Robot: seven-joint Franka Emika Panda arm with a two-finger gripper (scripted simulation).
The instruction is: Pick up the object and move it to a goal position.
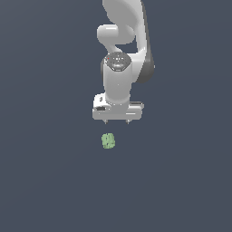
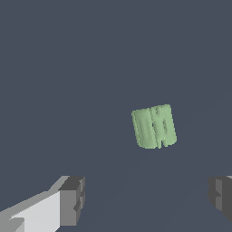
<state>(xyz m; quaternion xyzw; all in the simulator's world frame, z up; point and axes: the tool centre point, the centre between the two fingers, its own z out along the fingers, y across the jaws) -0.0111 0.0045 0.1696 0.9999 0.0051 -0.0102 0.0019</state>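
The object (image 1: 108, 141) is a small pale green, lumpy, roughly cube-shaped block lying on the dark grey floor. It also shows in the wrist view (image 2: 154, 126), with ridged sides. My gripper (image 1: 116, 121) hangs from the white arm, above and just behind the block, slightly toward the exterior view's right of it. The jaws stand wide apart and hold nothing. In the wrist view both fingertips (image 2: 71, 200) show at the picture's edge, and the block lies ahead of them, not between them.
The floor (image 1: 45, 181) is a plain dark grey surface. The white arm (image 1: 124, 41) rises behind the gripper. No goal marker shows.
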